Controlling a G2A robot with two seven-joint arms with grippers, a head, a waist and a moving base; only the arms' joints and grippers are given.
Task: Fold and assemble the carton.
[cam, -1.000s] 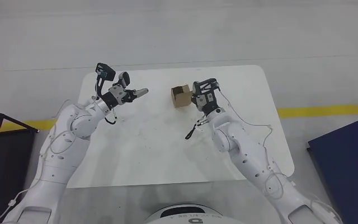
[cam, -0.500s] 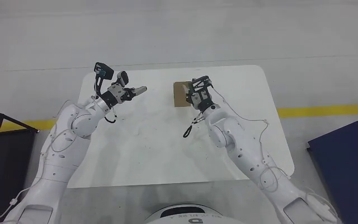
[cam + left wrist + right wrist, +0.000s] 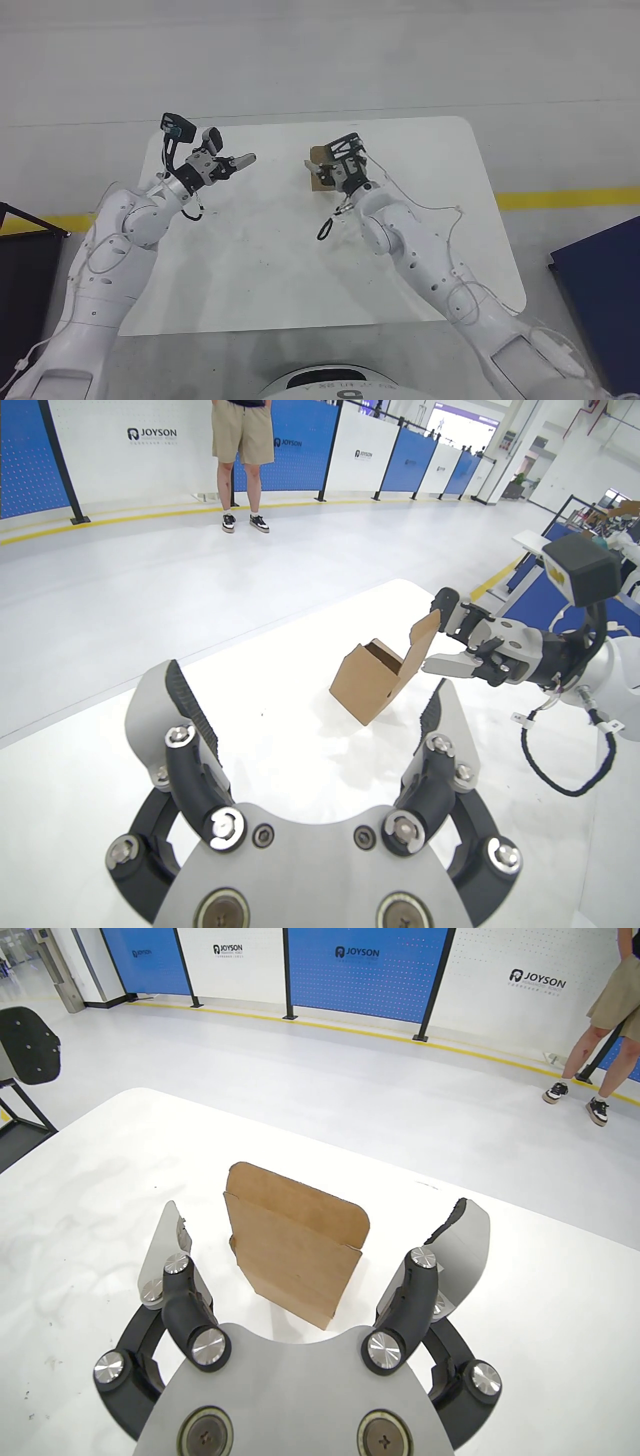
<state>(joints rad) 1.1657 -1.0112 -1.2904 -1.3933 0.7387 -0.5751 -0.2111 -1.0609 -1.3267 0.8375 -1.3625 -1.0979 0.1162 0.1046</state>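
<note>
**As the right gripper [image 3: 434, 637] opens, the carton [image 3: 367, 692] shows its lid upright**

On the white table [image 3: 430, 250], the box sits near the far edge, about mid-width. It has turned on the spot over the last second. In that time the right gripper has opened at the box, while the left gripper [image 3: 305, 677] has drifted slightly away. The left one now hovers well apart from the box, fingers spread and holding nothing. This reads as the lid-folding step under way, not finished.

The carton is already formed into a box with its mouth open, and what shows of the inside looks empty. Its lid flap [image 3: 422, 645] stands up between the spread fingers of the right gripper — neither fingertip touches the flap, and nothing is clamped.
</note>
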